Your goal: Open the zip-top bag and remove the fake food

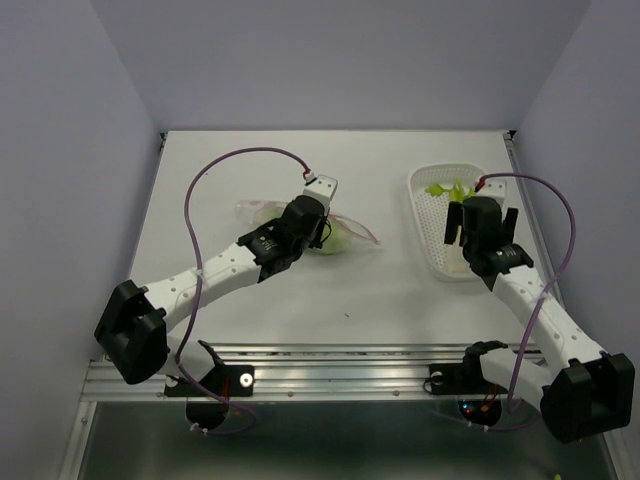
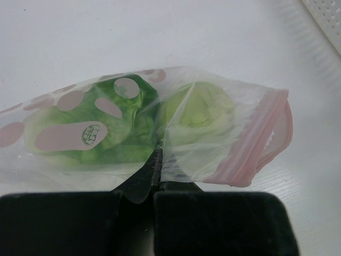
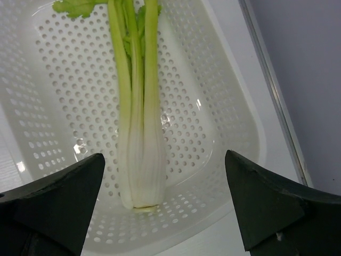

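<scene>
The clear zip-top bag [image 2: 213, 133] with a pink zipper strip [image 2: 266, 138] is held up above the white table [image 1: 300, 290], also in the top view [image 1: 345, 235]. Inside it are a dark green leaf [image 2: 120, 125] and a pale green lettuce-like ball [image 2: 200, 109]. My left gripper [image 2: 156, 160] is shut, pinching the bag's plastic near its near edge; it shows in the top view [image 1: 315, 225]. My right gripper [image 3: 165, 208] is open and empty over the white basket, above a yellow-green celery stalk [image 3: 139, 133] lying in it; the top view shows it over the basket [image 1: 480, 228].
The white perforated basket [image 3: 229, 122] stands at the right, close to the table's right edge [image 1: 425, 215]. Leafy green tops of the celery [image 1: 445, 189] show at its far end. Purple walls close in both sides.
</scene>
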Action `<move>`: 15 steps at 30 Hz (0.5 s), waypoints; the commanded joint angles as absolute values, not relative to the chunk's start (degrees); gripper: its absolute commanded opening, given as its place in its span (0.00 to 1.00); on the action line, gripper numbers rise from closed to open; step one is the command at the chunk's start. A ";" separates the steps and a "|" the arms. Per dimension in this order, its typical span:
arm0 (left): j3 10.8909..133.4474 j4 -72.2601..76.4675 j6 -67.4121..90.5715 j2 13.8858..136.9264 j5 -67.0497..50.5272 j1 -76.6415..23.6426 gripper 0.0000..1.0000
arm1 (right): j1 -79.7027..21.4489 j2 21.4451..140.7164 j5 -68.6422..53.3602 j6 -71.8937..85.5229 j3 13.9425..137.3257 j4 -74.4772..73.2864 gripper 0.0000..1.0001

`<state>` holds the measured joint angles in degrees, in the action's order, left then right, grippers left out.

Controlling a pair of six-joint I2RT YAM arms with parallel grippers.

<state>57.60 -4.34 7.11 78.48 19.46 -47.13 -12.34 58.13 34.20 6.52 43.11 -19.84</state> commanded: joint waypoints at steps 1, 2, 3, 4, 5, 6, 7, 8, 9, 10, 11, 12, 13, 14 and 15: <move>57.04 -3.16 7.74 76.02 19.69 -47.02 0.00 | -11.87 59.94 29.63 7.91 48.07 -24.34 1.00; 57.04 -3.16 7.73 76.03 19.77 -47.02 0.00 | -11.87 60.38 28.84 8.52 49.38 -25.74 1.00; 56.95 -3.16 7.73 76.03 19.78 -47.02 0.00 | -11.87 60.29 25.26 8.26 50.00 -26.36 1.00; 57.04 -3.16 7.82 76.03 19.78 -47.02 0.00 | -11.87 59.94 22.61 8.00 50.36 -26.19 1.00; 57.13 -3.16 7.82 75.94 19.69 -47.02 0.00 | -11.87 59.42 19.72 8.17 50.80 -26.19 1.00; 57.13 -3.16 7.82 75.94 19.51 -47.02 0.00 | -11.87 58.37 15.51 8.35 51.15 -25.15 1.00; 57.22 -3.08 7.82 75.85 19.42 -47.02 0.00 | -11.87 57.84 5.29 8.44 51.67 -24.27 1.00; 57.30 -3.16 7.74 75.85 19.16 -47.02 0.00 | -11.87 57.40 -0.12 9.66 51.77 -21.56 1.00; 57.39 -3.34 7.73 75.76 19.16 -47.02 0.00 | -11.87 56.78 -12.18 10.28 51.77 -19.71 1.00; 57.48 -3.43 7.73 75.67 18.99 -47.02 0.00 | -11.87 56.69 -17.96 11.07 50.98 -17.77 1.00; 57.57 -3.43 7.65 75.67 18.72 -47.02 0.00 | -11.87 56.69 -22.54 13.60 50.54 -13.40 1.00; 57.57 -3.51 7.47 75.67 18.46 -47.11 0.00 | -11.87 56.95 -26.94 15.28 50.02 -10.84 1.00; 57.92 -3.95 7.47 75.76 18.37 -47.20 0.00 | -11.87 57.74 -33.07 17.12 49.40 -8.46 1.00; 58.09 -4.22 7.30 75.94 18.28 -47.28 0.00 | -12.65 58.35 -34.79 19.49 48.70 -6.52 1.00; 58.18 -4.57 7.03 76.02 18.28 -47.63 0.00 | -14.83 59.06 -35.85 20.12 48.69 -4.42 1.00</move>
